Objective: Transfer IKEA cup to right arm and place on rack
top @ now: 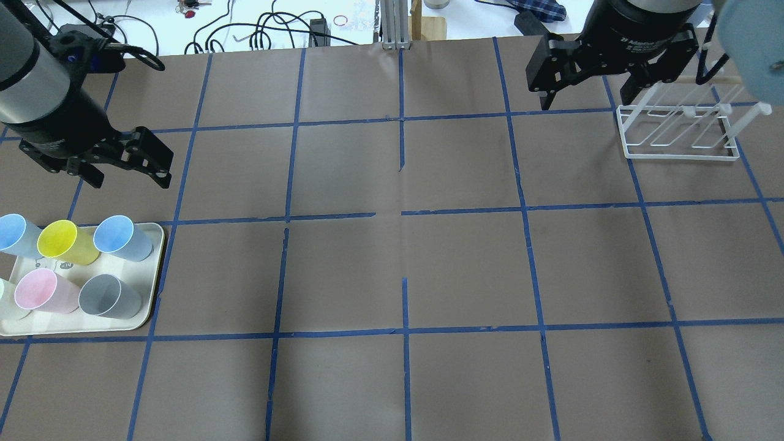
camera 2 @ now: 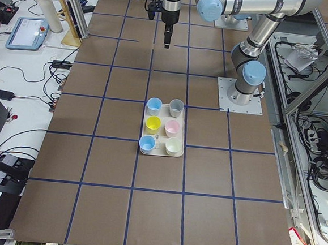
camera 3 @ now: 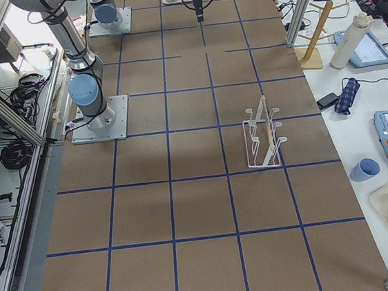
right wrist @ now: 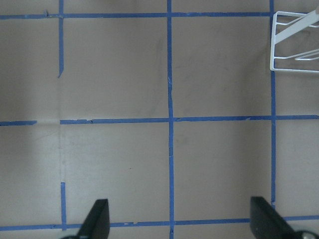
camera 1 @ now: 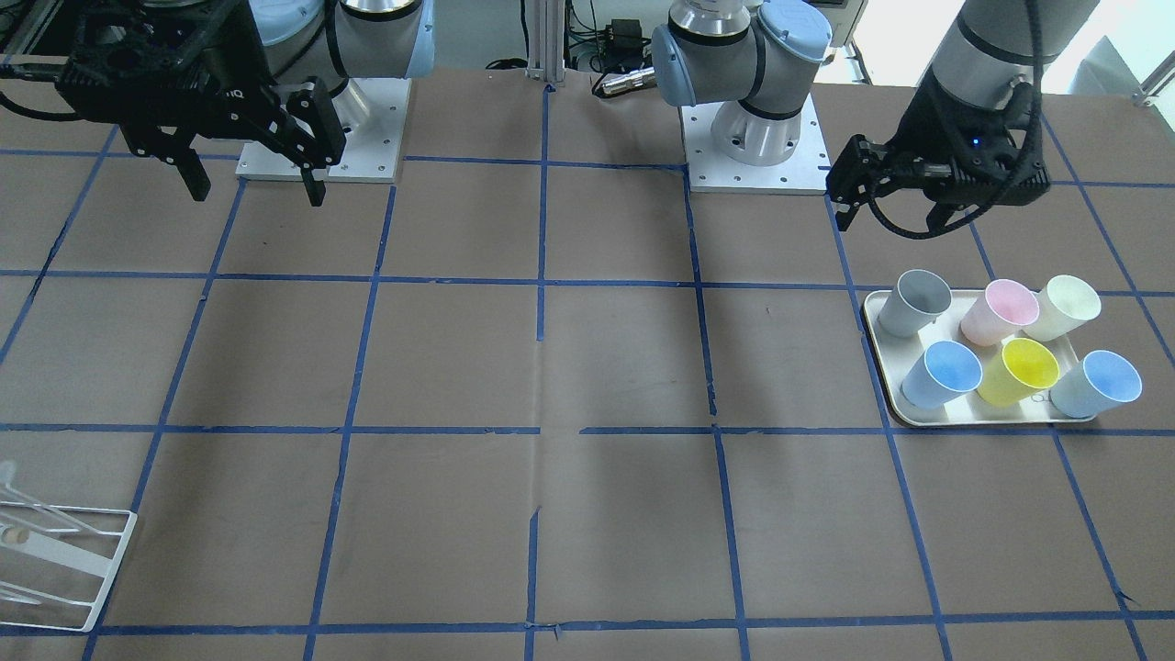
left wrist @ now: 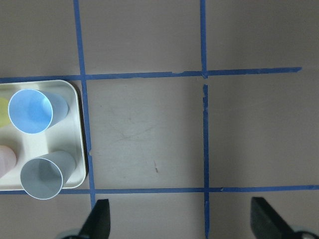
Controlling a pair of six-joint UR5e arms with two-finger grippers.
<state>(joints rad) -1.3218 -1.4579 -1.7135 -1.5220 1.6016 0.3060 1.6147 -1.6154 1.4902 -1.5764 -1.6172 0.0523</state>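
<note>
The left pincer (top: 128, 177) hangs above the table (top: 392, 269), spread wide with nothing in it. Its wrist view shows the two black fingertips (left wrist: 99, 221) far apart over brown paper crossed by blue tape lines (left wrist: 203, 129). Near it lies the cream tray (top: 156, 269), and on it six cups stand upright, mouths up, in two rows of three. The two pale blue ones sit in the row farther from the robot, with the yellow cup (top: 61, 242) between them — the inner blue cup (top: 121, 236) at the tray corner closest to the pincer, the outer blue cup (top: 12, 233) at the other end. Which of the pair is the task's cup cannot be told. The grey cup (top: 110, 297), pink cup (top: 40, 291) and cream cup (camera 1: 1065, 308) fill the nearer row. No cup touches either pincer. Well apart, on the robot's right, the right pincer (top: 587, 101) hangs above the table, likewise spread and holding nothing. The white wire rack (top: 677, 131) stands off to its side on the table's far right part — only a corner of it shows at the upper right edge of that wrist's view.
</note>
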